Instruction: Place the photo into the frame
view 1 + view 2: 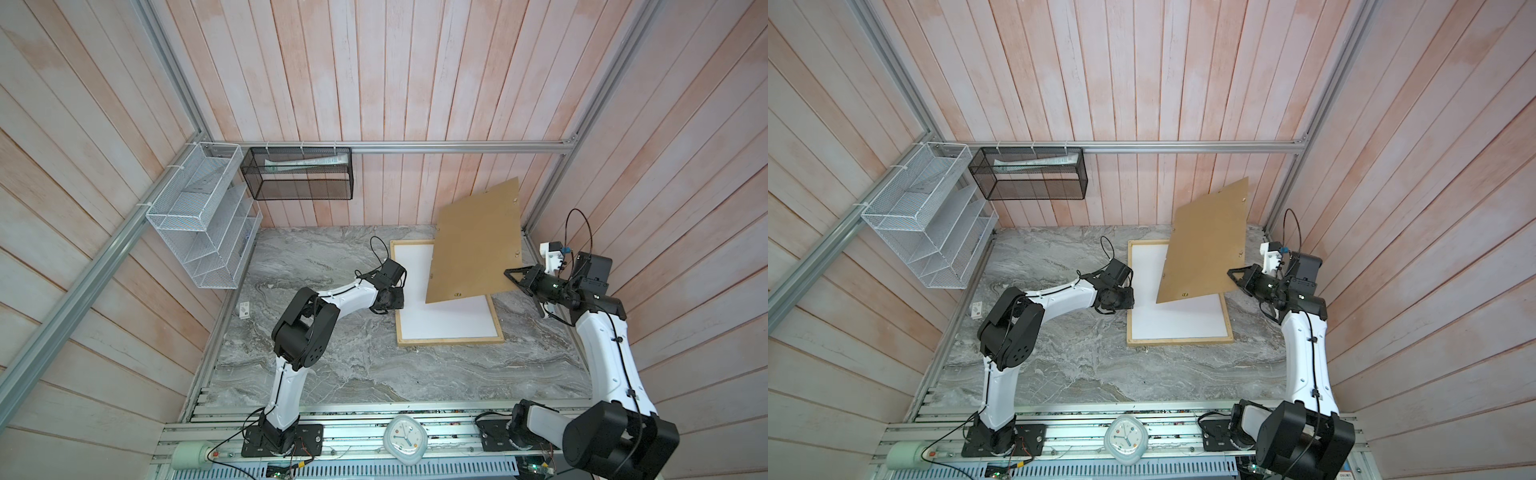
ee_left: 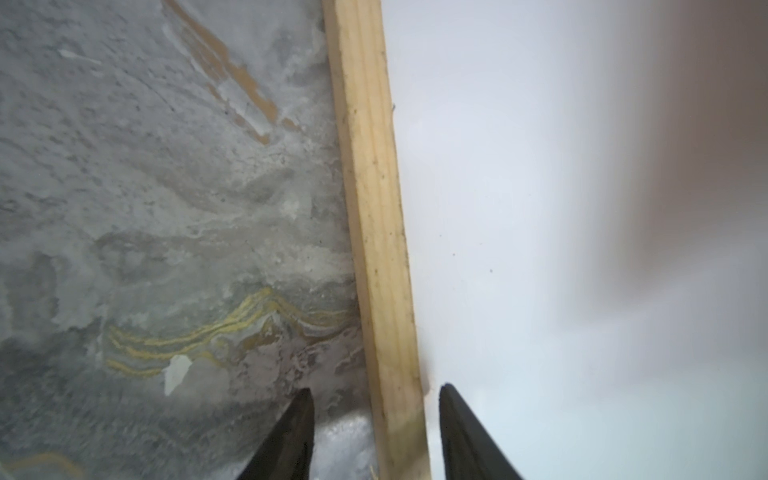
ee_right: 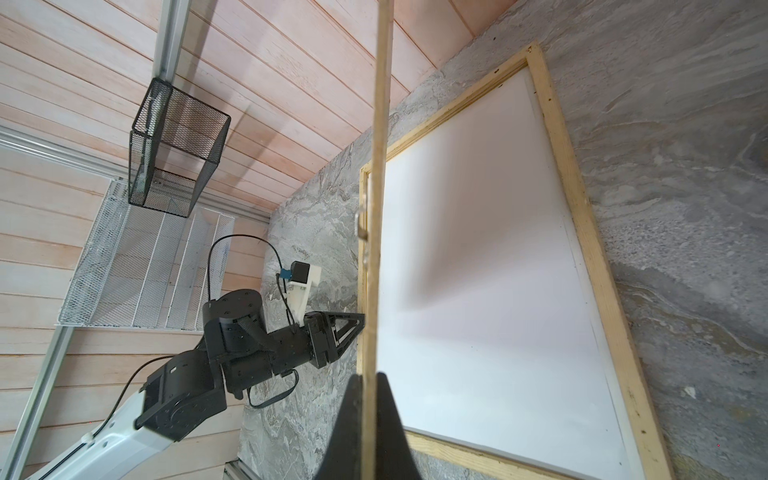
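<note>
Big marble desk, and all the action's in its back-right quarter. The frame lies flat there, pale wood rails, long sides running toward the back edge, a bit skewed.

Over it the brown backing board is up on a slant. Its far corner is high near the desk's back-right corner, its low edge hangs over the frame's middle. Lifted clear, I'd say, so the opening stays reachable.

Inside the frame is the photo, I take it. It's a flat white sheet filling it nearly rail to rail, prob print-side down w/ the white back up. No forest colours show, so can't confirm. The board's shadow falls across it.

R gripper is clamped on the board's right edge. The wrist view shows both fingers pinched on the thin edge.

L gripper sits at the frame's left rail w/ jaws apart. One finger is over the desk, the other over the white sheet, and the rail runs between them. Neither visibly touches. It looks set to steady the frame, grasping nothing yet.
</note>
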`<action>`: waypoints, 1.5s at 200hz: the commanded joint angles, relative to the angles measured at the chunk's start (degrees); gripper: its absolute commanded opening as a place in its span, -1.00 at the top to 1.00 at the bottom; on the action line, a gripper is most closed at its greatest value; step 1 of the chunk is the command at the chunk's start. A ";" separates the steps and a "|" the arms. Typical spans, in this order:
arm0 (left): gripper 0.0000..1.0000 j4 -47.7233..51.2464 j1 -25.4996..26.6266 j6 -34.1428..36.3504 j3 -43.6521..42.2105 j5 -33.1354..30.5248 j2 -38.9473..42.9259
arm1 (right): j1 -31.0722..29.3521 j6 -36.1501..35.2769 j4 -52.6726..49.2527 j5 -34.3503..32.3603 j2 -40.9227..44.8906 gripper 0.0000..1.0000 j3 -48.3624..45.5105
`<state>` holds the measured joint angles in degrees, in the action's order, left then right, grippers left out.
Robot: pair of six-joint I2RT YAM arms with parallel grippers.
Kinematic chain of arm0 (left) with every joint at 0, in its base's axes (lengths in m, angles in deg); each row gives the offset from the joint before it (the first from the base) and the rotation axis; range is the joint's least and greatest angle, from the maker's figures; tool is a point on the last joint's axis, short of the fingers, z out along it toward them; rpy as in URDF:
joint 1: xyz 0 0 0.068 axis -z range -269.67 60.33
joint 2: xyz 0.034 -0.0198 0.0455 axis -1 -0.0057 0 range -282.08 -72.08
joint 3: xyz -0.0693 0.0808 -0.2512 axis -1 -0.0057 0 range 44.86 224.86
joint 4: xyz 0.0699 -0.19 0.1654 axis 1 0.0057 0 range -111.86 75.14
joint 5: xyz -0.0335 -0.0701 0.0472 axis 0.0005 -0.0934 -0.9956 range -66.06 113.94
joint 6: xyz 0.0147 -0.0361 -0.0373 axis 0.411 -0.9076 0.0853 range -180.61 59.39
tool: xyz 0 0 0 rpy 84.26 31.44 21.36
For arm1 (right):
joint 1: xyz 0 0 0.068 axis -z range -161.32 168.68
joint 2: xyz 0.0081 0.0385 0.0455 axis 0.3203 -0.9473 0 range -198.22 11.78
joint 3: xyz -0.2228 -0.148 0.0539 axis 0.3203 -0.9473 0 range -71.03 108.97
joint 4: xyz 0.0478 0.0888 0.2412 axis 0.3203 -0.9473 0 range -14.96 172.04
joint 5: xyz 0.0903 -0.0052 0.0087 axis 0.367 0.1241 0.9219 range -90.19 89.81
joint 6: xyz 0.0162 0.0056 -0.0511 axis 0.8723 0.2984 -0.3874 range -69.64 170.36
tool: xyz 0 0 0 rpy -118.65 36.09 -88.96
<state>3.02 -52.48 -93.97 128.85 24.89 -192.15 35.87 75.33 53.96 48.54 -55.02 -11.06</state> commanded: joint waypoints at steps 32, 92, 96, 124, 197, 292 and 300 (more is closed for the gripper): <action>0.39 1.41 0.34 1.02 2.53 -3.04 -2.58 | 0.25 -2.20 4.26 7.15 2.64 1.00 -0.63; 0.58 2.01 -1.42 -0.51 -0.69 -5.52 -1.05 | -0.03 -1.00 7.17 9.85 3.18 1.00 -3.44; 0.58 1.66 -1.69 -0.71 -1.50 -5.48 -0.53 | -0.25 -0.98 7.36 10.14 3.13 1.00 -3.67; 0.59 -0.62 -4.22 -2.04 -7.38 -4.74 3.11 | -2.33 0.03 9.94 10.43 3.04 1.00 -5.35; 0.62 -3.22 -9.98 -4.23 -20.16 -4.79 11.17 | -15.67 10.21 25.71 5.72 0.62 1.00 -13.46; 0.08 -5.72 -14.97 1.59 -24.81 -0.51 20.87 | -23.87 13.21 34.89 4.42 -6.20 1.00 -16.09; 0.08 -5.02 -15.91 1.95 -25.18 -0.76 21.93 | -24.17 13.34 35.33 4.43 -6.53 1.00 -16.27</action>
<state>-4.15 -66.03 -93.97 104.63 24.11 -174.10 12.86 88.45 81.15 51.45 -61.03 -26.95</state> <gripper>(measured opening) 0.460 0.056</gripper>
